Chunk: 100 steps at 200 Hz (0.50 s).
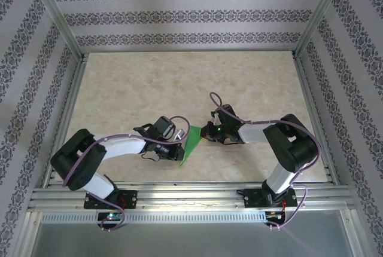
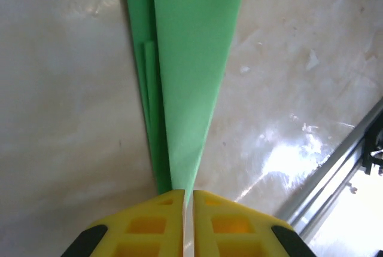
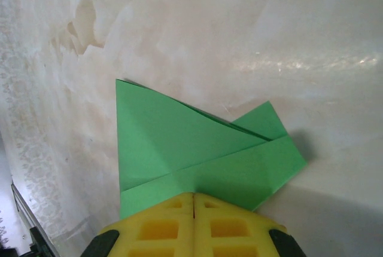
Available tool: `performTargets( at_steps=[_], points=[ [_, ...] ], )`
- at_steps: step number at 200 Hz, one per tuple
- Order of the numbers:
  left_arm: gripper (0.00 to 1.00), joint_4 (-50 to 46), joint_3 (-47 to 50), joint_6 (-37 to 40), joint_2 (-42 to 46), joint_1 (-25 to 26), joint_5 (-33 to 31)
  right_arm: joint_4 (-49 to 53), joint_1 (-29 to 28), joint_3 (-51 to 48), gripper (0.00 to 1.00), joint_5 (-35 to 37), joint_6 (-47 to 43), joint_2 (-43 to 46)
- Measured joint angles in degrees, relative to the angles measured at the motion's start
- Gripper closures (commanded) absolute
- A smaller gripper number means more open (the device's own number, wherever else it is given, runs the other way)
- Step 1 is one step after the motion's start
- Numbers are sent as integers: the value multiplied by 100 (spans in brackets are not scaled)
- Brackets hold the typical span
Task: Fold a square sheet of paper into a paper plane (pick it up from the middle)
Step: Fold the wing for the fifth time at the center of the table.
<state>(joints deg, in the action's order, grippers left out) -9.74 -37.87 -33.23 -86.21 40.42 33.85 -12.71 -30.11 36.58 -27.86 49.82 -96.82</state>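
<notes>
The paper plane point(image 1: 191, 144) is lying on the desk point(image 1: 149, 83), close to its near edge and about midway along it, between the two arms. From above it is showing as a narrow green triangle, with its wide end facing the far edge and its sharp tip facing the near edge. The left arm point(image 1: 119, 147) is reaching in from the near left corner toward the tip. The right arm point(image 1: 257, 132) is reaching in from the near right corner toward the wide end.

In the left wrist view the left fingers point(image 2: 164, 209) are standing very narrow, with only a thin slit showing between them. The paper plane point(image 2: 194, 72) is tapering to its point right at their tips, in line with the slit. I cannot tell whether they are pinching that point. Thinner folded layers are showing along one side of the paper, and the desk's metal rail point(image 2: 335, 170) is crossing the lower right corner.

In the right wrist view the right fingers point(image 3: 161, 221) are pressing fully together. They are holding the paper plane point(image 3: 173, 143) by the edge of its wide end, which is running in under their tips. A crease is crossing the paper, a folded flap is sticking out sideways, and the paper is casting a shadow on the desk beside it.
</notes>
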Motion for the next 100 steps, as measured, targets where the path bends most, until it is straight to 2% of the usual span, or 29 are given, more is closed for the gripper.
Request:
performTargets(
  at_steps=[42,100],
  points=[
    [87,87,-247,-103,254,7,96,0,0,0,99,2,0,0],
    [86,601,-289,-306,-625,79,468,2,0,0,99,2,-2,0]
  ],
)
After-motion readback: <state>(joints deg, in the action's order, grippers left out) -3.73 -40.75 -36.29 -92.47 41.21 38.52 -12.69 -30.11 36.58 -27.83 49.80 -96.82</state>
